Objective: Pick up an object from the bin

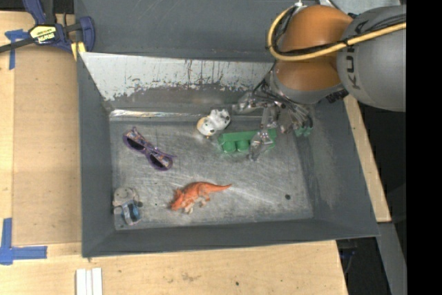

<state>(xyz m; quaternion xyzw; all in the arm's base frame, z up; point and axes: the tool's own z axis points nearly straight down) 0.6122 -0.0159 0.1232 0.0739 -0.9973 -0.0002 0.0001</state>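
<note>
Gripper (262, 139) sits low in the bin (276, 184), tip at the view-right end of a green plastic block (235, 144), touching or v. near it. Can't tell if it's spread or closed, since the wrist (307, 59) and its hardware crowd the gap. The block lies flat on the floor, running view-left from the tip, w/ what look like studs on top, building-brick style. Up-left of the tip, just beside the block, is a small white toy figure (213, 122). Farther left are purple sunglasses (147, 150). Below-left and well apart is an orange dinosaur (197, 195), and in the far corner a small grey-blue toy (127, 206). Handling, my guess: the block is hard, light, stiff and not fragile, w/ smooth sides, so a bit slippery on metal. Best hold is prob. across the narrow width on the flat long sides, near mid-length, so it doesn't pivot. Pinching only the end risks it swinging or popping out. The studded top gives poor purchase.
</note>
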